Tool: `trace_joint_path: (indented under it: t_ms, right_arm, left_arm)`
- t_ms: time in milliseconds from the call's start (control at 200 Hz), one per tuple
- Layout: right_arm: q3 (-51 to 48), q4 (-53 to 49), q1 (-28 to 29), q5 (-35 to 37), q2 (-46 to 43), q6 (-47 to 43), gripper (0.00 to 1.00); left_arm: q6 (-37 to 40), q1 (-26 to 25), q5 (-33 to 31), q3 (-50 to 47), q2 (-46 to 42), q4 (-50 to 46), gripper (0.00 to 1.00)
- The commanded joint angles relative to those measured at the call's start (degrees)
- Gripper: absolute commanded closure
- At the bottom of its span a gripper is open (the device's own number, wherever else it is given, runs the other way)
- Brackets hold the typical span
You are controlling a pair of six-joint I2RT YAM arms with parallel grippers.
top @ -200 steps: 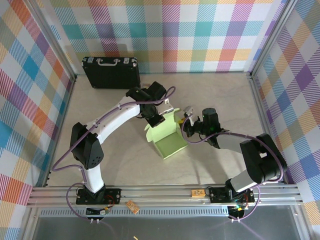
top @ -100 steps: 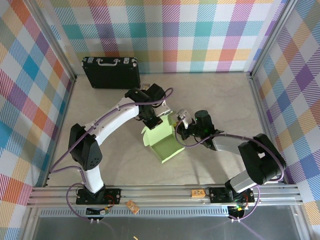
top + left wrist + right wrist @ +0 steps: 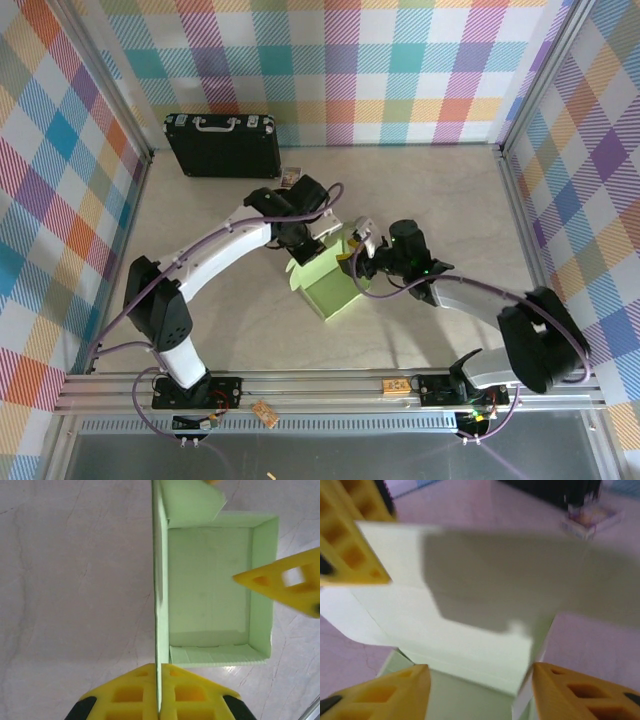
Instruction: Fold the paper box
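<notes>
near the middle of the tabletop (image 3: 200,330): box (image 3: 338,292), a pale green open tray, mouth up, with one taller wall standing on its far-left side. pinched onto the top edge of that wall from above: left gripper (image 3: 300,243), closed flat on the thin card. from the left wrist, a card edge running straight up out of the seam between the two yellow fingers (image 3: 125,695), with the tray's hollow just to the right of it. at the box's far-right corner: right gripper (image 3: 358,250), spread apart, clamping nothing. from the right wrist, one yellow finger low on each side and a blurred pale flap of the box just ahead, between them; whether touching the right-hand one, cannot tell. in the left wrist view, over the tray's opposite wall, the tip of one right finger. at the far-left corner of the tabletop: black case (image 3: 220,143), well apart from the box, and a small card (image 3: 290,177) just beside the case.
</notes>
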Motion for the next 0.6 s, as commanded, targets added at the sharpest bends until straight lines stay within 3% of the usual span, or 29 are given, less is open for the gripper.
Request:
trace_joint_path:
  t_ms: [0, 130, 280, 460, 595]
  right_arm:
    - [0.1, -5.3, 0.2, -3.2, -5.7, -4.3, 0.35]
    - [-1.4, -10.6, -0.7, -2.4, -12.6, -5.8, 0.30]
    - [-6.2, -5.4, -6.6, -0.9, -18.3, 0.5, 0.33]
    - [-4.6, -6.8, -12.1, 4.3, -15.6, 5.4, 0.41]
    - [-2.5, -6.3, -15.1, -2.5, -10.6, 4.2, 0.44]
  left_arm:
    - [4.7, -0.4, 0.1, -3.8, -5.4, 4.5, 1.00]
    - [8.7, -0.1, -0.5, -5.1, -8.3, 4.5, 1.00]
    - [11.6, 0.6, 2.6, -5.7, -10.8, 4.8, 1.00]
    - [15.3, 0.6, 6.1, -7.6, -12.9, 5.3, 1.00]
    - [17.0, 0.8, 7.2, -7.1, -12.3, 4.6, 1.00]
